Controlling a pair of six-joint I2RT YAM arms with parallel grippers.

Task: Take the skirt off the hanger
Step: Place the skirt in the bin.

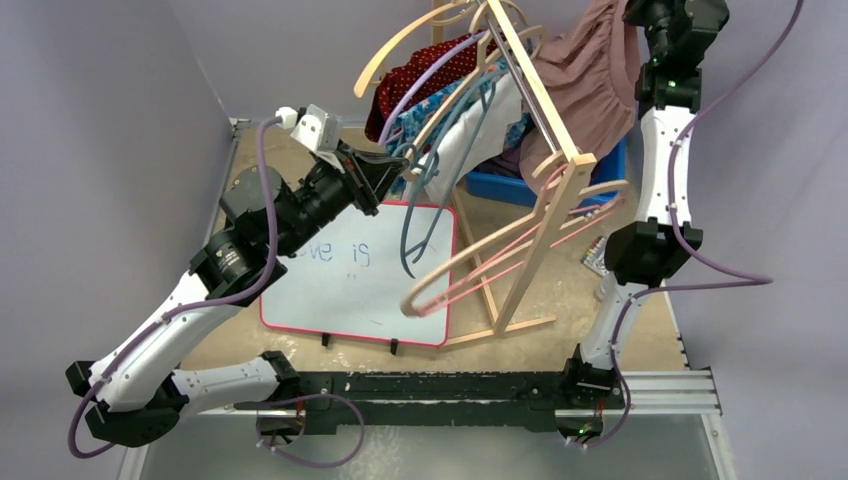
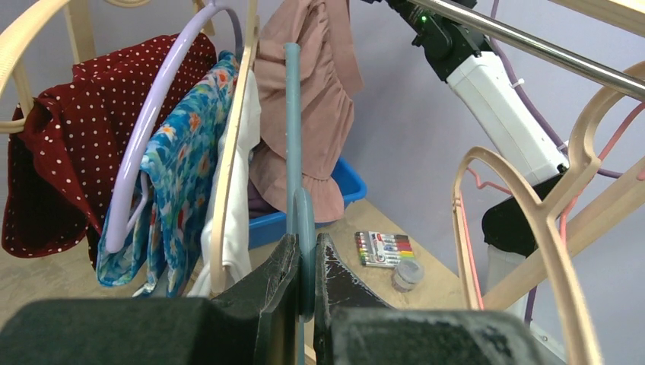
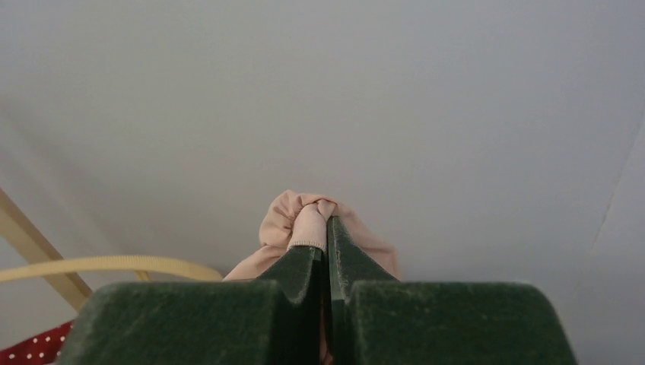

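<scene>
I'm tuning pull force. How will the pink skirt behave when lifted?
Probably floppy: the pink skirt hangs in soft folds and bunches where the right gripper pinches it. Likely light: a small pinch seems to carry it. It may snag on the wooden hanger beside it.

The tan counter (image 1: 565,292) carries a pink-edged whiteboard (image 1: 360,285), a blue bin (image 1: 510,188) behind it, a wooden rack's foot (image 1: 500,330), a marker pack (image 2: 384,248) and a small jar (image 2: 408,274) beside the pack.
</scene>
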